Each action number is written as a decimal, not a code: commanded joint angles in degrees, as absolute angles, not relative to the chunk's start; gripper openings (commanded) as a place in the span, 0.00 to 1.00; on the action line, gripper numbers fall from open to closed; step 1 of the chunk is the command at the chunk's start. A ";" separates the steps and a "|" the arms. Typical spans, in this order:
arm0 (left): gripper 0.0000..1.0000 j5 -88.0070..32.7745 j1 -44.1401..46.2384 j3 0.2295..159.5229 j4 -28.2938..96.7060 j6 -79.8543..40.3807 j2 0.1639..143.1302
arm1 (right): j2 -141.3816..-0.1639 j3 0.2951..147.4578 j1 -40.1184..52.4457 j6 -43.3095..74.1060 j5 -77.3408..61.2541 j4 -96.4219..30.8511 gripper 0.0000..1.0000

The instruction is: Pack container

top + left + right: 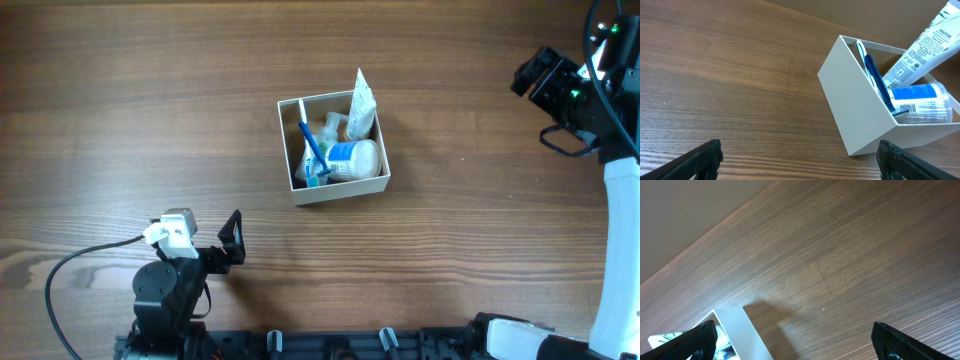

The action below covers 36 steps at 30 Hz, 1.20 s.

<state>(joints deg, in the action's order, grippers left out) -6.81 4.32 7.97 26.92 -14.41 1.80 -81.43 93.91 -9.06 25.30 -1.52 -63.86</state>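
Observation:
The container (pixel 338 187) is a small white square box in the middle of the table. It holds a blue toothbrush (pixel 313 150), a white tube (pixel 361 103) leaning out at the far right corner, and a clear jar with a blue label (pixel 352 158). It also shows in the left wrist view (pixel 855 110) and at the lower left of the right wrist view (pixel 747 335). My left gripper (pixel 232 240) is open and empty near the front edge, left of the box. My right gripper (pixel 545 80) is open and empty at the far right, raised above the table.
Bare wooden table (pixel 150 120) lies all around the box. A black cable (pixel 80 262) loops at the left arm's base. The right arm's white link (pixel 620 250) runs along the right edge.

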 commanded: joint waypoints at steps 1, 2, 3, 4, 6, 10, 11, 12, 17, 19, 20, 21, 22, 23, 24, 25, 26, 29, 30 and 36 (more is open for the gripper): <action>1.00 -7.49 3.84 7.70 26.57 -13.72 1.13 | -81.45 94.06 -9.15 25.65 -2.48 -63.66 1.00; 1.00 -7.49 3.84 7.70 26.55 -13.72 1.13 | -81.45 94.06 -9.15 25.65 -2.46 -63.66 1.00; 1.00 -7.49 3.84 7.70 26.57 -13.72 1.13 | -81.45 94.06 -9.15 25.65 -2.48 -63.66 1.00; 1.00 -7.49 3.84 7.70 26.55 -13.72 1.13 | -81.45 94.06 -9.15 25.65 -2.48 -63.66 1.00; 1.00 -7.49 3.84 7.70 26.57 -13.72 1.13 | -81.45 94.06 -9.15 25.65 -2.48 -63.66 1.00; 1.00 -7.49 3.84 7.70 26.57 -13.72 1.13 | -81.45 94.06 -9.15 25.65 -2.48 -63.66 1.00; 1.00 -7.49 3.84 7.70 26.55 -13.72 1.13 | -81.45 94.06 -9.15 25.67 -2.48 -63.66 1.00; 1.00 -7.51 3.84 7.70 26.57 -13.72 1.13 | -81.45 94.06 -9.15 25.65 -2.48 -63.66 1.00; 1.00 -7.49 3.84 7.70 26.57 -13.72 1.13 | -81.45 94.06 -9.15 25.67 -2.46 -63.66 1.00; 1.00 -7.49 3.84 7.70 26.57 -13.72 1.13 | -81.45 94.06 -9.15 25.65 -2.48 -63.66 1.00; 1.00 -7.49 3.84 7.70 26.57 -13.72 1.13 | -81.45 94.06 -9.15 25.65 -2.48 -63.66 1.00; 1.00 -7.49 3.84 7.70 26.57 -13.72 1.13 | -81.38 94.06 -9.13 25.65 -2.48 -63.66 1.00; 1.00 -7.49 3.84 7.70 26.57 -13.72 1.13 | -81.08 94.06 -9.15 25.65 -2.46 -63.66 1.00; 1.00 -7.51 3.84 7.70 26.57 -13.72 1.13 | -80.55 94.06 -9.10 25.65 -2.48 -63.66 1.00; 1.00 -7.51 3.84 7.70 26.57 -13.72 1.13 | -79.96 94.06 -8.88 25.65 -2.46 -63.66 1.00; 1.00 -7.49 3.84 7.70 26.55 -13.72 1.13 | -79.00 94.04 -8.32 25.65 -2.48 -63.68 1.00; 1.00 -7.49 3.84 7.70 26.57 -13.72 1.13 | -77.97 94.02 -7.64 25.65 -2.48 -63.66 1.00; 1.00 -7.49 3.84 7.70 26.57 -13.72 1.13 | -73.95 93.10 -5.28 25.41 -1.63 -63.72 1.00; 1.00 -7.49 3.84 7.70 26.57 -13.72 1.13 | -72.31 92.29 -4.40 25.36 0.05 -63.77 1.00; 1.00 -7.49 3.84 7.70 26.57 -13.72 1.13 | -59.33 80.64 -2.04 23.11 7.99 -58.28 1.00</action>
